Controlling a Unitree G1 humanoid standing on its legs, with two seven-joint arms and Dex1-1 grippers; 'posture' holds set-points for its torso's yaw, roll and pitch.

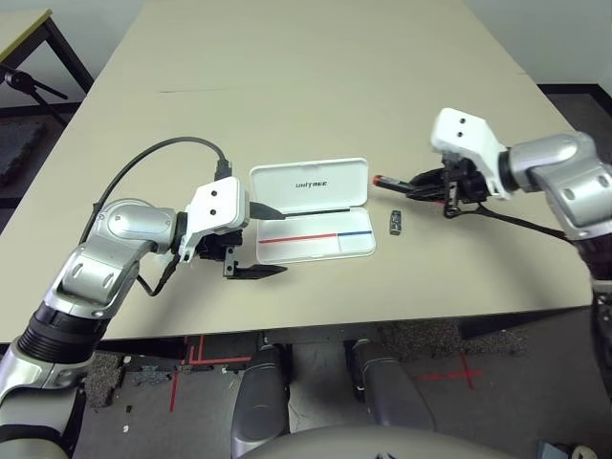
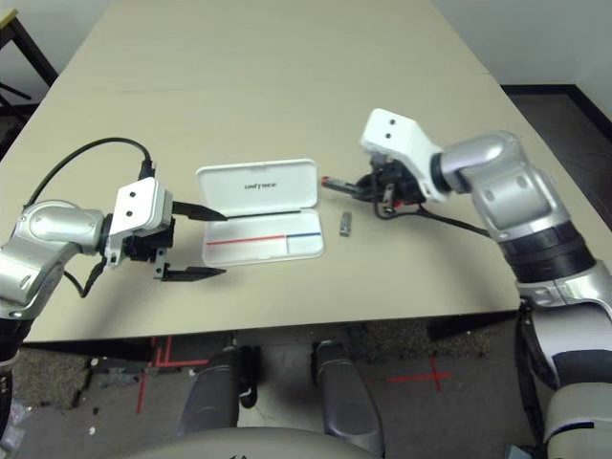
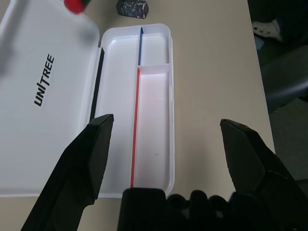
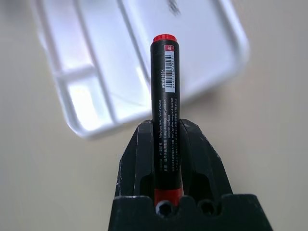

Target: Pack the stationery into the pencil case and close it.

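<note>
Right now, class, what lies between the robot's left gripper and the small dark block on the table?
The open white pencil case lies between the left gripper and the small dark block, as the left eye view shows.

black marker (image 4: pixel 165 115) in claw (image 4: pixel 166 130), open case (image 4: pixel 103 62) beyond

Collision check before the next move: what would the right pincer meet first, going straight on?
Probably the open lid of the white case, marker leading; height is unclear, so it might pass over.
</note>
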